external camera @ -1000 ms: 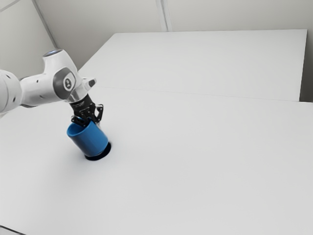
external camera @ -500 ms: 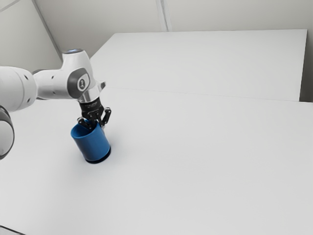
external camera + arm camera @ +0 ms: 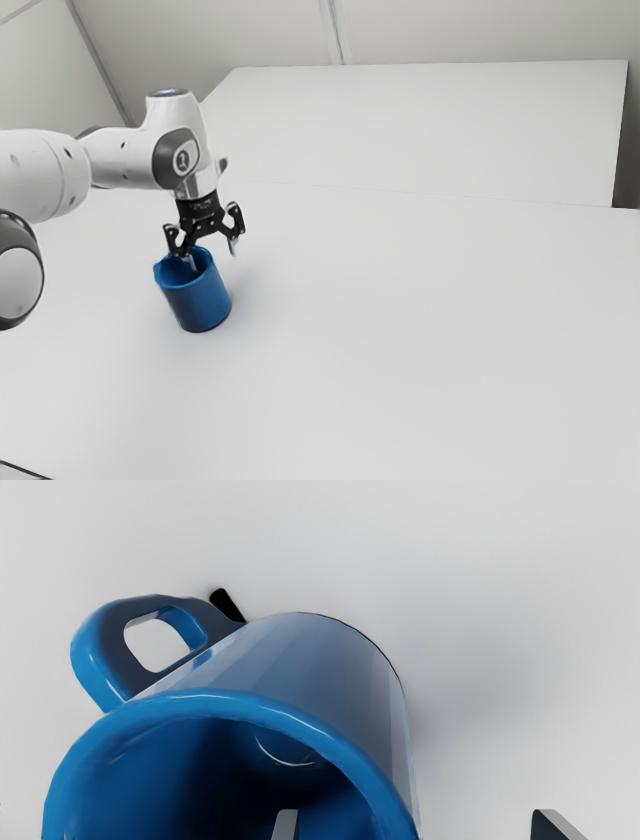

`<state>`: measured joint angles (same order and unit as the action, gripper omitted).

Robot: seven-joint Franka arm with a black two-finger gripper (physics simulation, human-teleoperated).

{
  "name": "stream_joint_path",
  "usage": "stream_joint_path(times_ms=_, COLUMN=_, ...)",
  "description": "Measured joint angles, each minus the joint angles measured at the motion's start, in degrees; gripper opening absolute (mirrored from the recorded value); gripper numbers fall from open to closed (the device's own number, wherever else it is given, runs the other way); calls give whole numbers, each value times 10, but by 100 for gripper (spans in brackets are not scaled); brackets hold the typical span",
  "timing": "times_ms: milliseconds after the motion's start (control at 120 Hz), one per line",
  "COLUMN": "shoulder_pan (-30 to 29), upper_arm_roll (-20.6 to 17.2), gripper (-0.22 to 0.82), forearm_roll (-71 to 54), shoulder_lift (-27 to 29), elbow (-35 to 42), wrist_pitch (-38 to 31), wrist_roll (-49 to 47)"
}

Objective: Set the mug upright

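Note:
The blue mug point(image 3: 197, 300) stands on its base on the table, mouth up, with no dark gap showing under it. Above its rim is my gripper point(image 3: 213, 257), open, one finger reaching down inside the mouth and the other outside the wall, apart from it. In the wrist view the mug point(image 3: 310, 665) shows its mouth toward the camera and its handle on the side away from the outer finger. The fingertips of my gripper point(image 3: 416, 820) are wide apart there, with the mug's wall between them but not pinched.
A broad white table point(image 3: 400, 330) surrounds the mug. Behind it is another white surface point(image 3: 420, 130), with pale walls beyond. A dark thin edge point(image 3: 25, 470) crosses the exterior view's lower left corner.
The mug has tipped from a lean onto its base, and the dark patch beneath it is gone. My hand has moved toward the exterior view's right and straightened, and its fingers have spread off the wall.

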<state>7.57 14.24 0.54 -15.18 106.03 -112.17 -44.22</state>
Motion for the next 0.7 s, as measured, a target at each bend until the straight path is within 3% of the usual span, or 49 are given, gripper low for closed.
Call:
stream_joint_path(times_ms=383, shoulder_pan=0, upper_arm_roll=-14, gripper=59, forearm_roll=-16, shoulder_lift=108, elbow=-4, wrist_pitch=42, wrist_roll=9)
stream_joint_path(times_ms=525, shoulder_pan=6, upper_arm_roll=-24, gripper=60, forearm_roll=-44, shoulder_lift=138, elbow=-26, wrist_pitch=57, wrist_roll=81)
stream_joint_path(times_ms=700, shoulder_pan=21, upper_arm_roll=-22, gripper=60, forearm_roll=-59, shoulder_lift=152, elbow=-107, wrist_pitch=105, wrist_roll=191)
